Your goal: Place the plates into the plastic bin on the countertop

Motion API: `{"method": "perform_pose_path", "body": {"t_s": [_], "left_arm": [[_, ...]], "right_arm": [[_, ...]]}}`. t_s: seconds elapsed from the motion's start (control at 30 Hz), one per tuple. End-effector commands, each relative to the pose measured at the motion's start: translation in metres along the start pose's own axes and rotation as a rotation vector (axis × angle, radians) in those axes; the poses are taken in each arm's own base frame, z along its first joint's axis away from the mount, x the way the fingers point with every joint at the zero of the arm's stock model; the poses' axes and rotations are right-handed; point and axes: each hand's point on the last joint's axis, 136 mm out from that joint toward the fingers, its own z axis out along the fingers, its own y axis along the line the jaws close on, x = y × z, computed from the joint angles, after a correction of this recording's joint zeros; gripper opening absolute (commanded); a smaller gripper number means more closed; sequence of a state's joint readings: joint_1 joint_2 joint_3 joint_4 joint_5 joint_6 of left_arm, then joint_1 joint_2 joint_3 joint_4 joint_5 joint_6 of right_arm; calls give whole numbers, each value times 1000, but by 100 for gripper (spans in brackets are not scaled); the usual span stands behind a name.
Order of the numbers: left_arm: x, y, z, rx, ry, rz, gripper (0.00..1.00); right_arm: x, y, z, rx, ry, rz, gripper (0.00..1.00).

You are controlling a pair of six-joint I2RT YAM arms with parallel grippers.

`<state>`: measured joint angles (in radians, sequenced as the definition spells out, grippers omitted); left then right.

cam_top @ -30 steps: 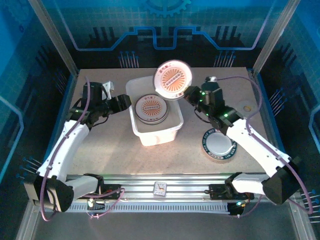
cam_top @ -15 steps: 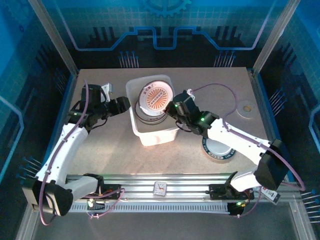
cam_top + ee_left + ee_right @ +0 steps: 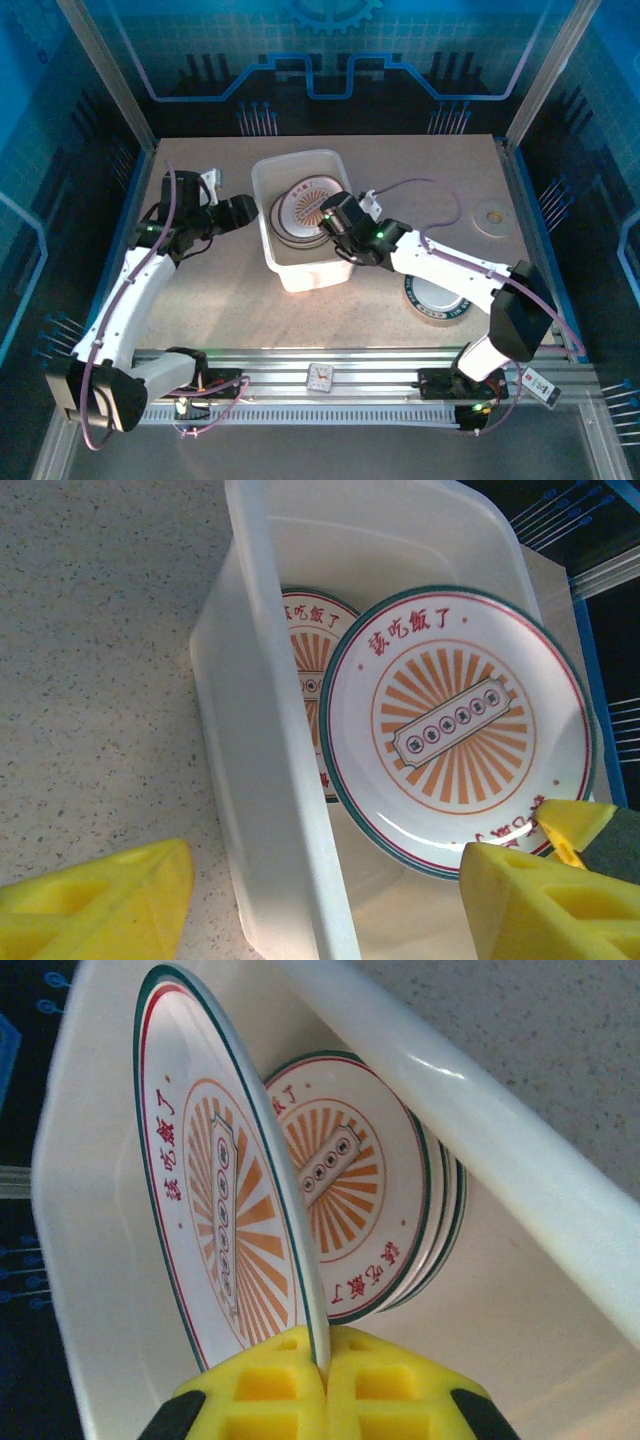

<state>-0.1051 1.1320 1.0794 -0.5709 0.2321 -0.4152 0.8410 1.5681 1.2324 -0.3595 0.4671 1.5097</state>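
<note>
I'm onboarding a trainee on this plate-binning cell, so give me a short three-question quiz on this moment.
1. True or false: the right gripper is shut on the rim of a sunburst plate.
2. That plate is: A) tilted inside the plastic bin, over the stack; B) flat on the countertop; C) beside the bin.
3. Fill in: the left gripper has its jaws ____.
Key: 1 true; 2 A; 3 open.

Top camera looks down; both wrist cameras closely share the plastic bin (image 3: 305,275).
</note>
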Motion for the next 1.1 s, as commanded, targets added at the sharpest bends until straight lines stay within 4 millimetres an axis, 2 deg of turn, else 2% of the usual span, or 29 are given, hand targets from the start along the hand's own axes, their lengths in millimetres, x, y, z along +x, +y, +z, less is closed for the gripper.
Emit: {"method": "perform_pose_path", "body": {"t_s": [0.0,0.5,0.67,0.8,1.07], "left_arm": [[3,9,4,-15,15,4,72],[-4,19,12,6,40,-3,72],[-7,19,13,13,51,1,72],[-7,20,14,12,53,3,72],[-6,20,13,6,59,6,72]], "right_arm": [[1,12,-2,-12,-33,98,0],[26,17,14,75,12,204,0],[30,4,14,192,-3,259,0],[34,5,22,188,-25,297,0],[41,-7,34,254,-53,435,0]]}}
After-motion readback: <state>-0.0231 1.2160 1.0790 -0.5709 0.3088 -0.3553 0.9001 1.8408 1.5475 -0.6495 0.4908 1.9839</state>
